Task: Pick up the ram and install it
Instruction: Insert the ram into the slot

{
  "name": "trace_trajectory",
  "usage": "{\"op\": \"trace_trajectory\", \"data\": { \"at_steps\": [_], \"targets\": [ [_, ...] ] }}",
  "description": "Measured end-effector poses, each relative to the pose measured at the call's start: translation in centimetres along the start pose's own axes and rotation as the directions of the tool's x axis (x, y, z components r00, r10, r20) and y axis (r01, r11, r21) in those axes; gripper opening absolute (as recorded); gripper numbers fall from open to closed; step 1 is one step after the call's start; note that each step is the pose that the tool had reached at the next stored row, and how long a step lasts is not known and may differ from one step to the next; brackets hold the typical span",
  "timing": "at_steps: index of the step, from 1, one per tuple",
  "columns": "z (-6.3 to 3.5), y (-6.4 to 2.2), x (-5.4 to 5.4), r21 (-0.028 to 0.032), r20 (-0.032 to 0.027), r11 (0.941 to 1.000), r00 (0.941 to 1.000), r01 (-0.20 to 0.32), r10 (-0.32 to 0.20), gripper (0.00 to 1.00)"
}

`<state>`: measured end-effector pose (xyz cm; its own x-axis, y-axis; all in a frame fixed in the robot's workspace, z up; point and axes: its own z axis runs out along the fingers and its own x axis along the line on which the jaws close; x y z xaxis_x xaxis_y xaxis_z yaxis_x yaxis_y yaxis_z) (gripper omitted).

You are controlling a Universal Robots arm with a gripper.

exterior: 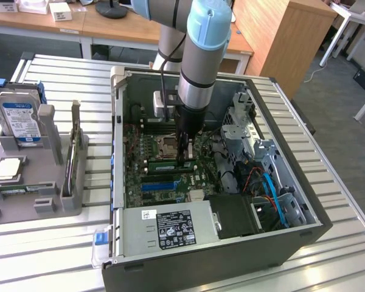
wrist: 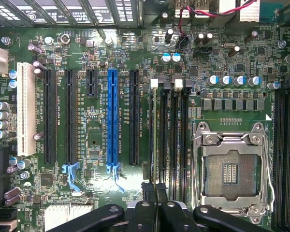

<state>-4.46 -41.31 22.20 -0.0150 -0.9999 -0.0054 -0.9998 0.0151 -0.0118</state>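
Black fingers (wrist: 149, 212) of the hand (wrist: 158, 194) sit closest to the wrist camera. They are pressed together, with the thin top edge of the ram (exterior: 165, 165) pinched between them. That green stick stands on edge inside the open computer case (exterior: 118, 115) on the counter (exterior: 48, 255). It is low at the motherboard, between the empty CPU socket (wrist: 229, 169) and the blue expansion slot (wrist: 112, 116). Its long axis runs along the memory slots (wrist: 171, 135), parallel to the blue slot.

From the exterior view, the hand grips near the end toward that view's right, so most of the stick reaches away toward that view's left. I judge the ram to be in or right at the mouth of one memory slot. Whether it is fully seated, or whether the end clips are shut, cannot be told. What matters is the stick lying true along that slot, straight below the wrist.
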Motion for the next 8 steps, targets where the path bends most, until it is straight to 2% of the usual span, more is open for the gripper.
{"op": "trace_trajectory", "data": {
  "at_steps": [1, 2, 4, 5, 8],
  "targets": [
    [0.00, 0.00, 0.00, 0.0000, 0.0000, 1.0000, 1.0000, 0.000, 0.000, 0.13],
    [0.00, 0.00, 0.00, 0.0000, 0.0000, 1.0000, 1.0000, 0.000, 0.000, 0.18],
    [0.00, 0.00, 0.00, 0.0000, 0.0000, 1.0000, 1.0000, 0.000, 0.000, 0.18],
    [0.00, 0.00, 0.00, 0.0000, -0.0001, 1.0000, 1.0000, 0.000, 0.000, 0.25],
    [0.00, 0.00, 0.00, 0.0000, 0.0000, 1.0000, 1.0000, 0.000, 0.000, 0.25]
  ]
}}
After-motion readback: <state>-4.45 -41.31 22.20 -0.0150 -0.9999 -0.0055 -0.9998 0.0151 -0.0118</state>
